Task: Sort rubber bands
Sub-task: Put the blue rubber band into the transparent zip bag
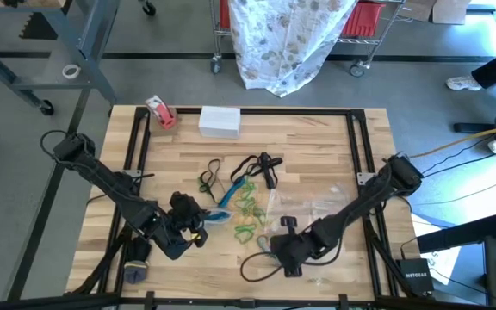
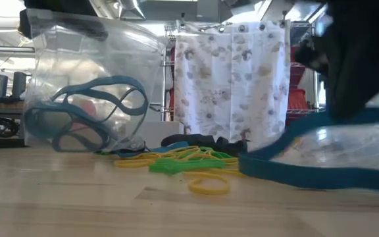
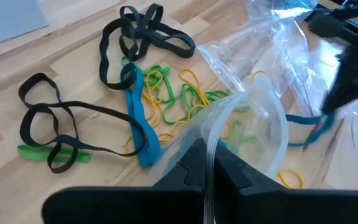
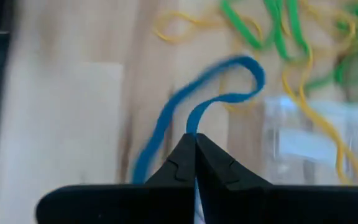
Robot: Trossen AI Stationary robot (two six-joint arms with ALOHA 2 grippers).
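Loose rubber bands lie mid-table: black ones (image 1: 259,166), a blue one (image 1: 227,198), and green and yellow ones (image 1: 248,213). My left gripper (image 1: 193,229) is near the table's front left, shut on a clear plastic bag (image 2: 91,79). That bag stands up from the table and has blue bands (image 2: 84,115) inside. My right gripper (image 4: 195,140) is near the front edge, right of the pile, shut on a blue rubber band (image 4: 229,81). My left gripper pinches the clear bag's rim (image 3: 211,146) between its two fingers, coming slanting down from the table's left. The bag rises beyond the fingers with its mouth open. My right gripper pinches one strand of the blue band (image 4: 193,124) at its fingertips, pointing steeply down. The band's loop (image 2: 321,161) hangs above the table.
A second clear bag (image 1: 317,207) lies flat right of the pile, under my right arm. At the far edge sit a red-and-white tape roll (image 1: 160,113) and a white box (image 1: 220,120). Black frame rails (image 1: 140,138) border the tabletop on both sides.
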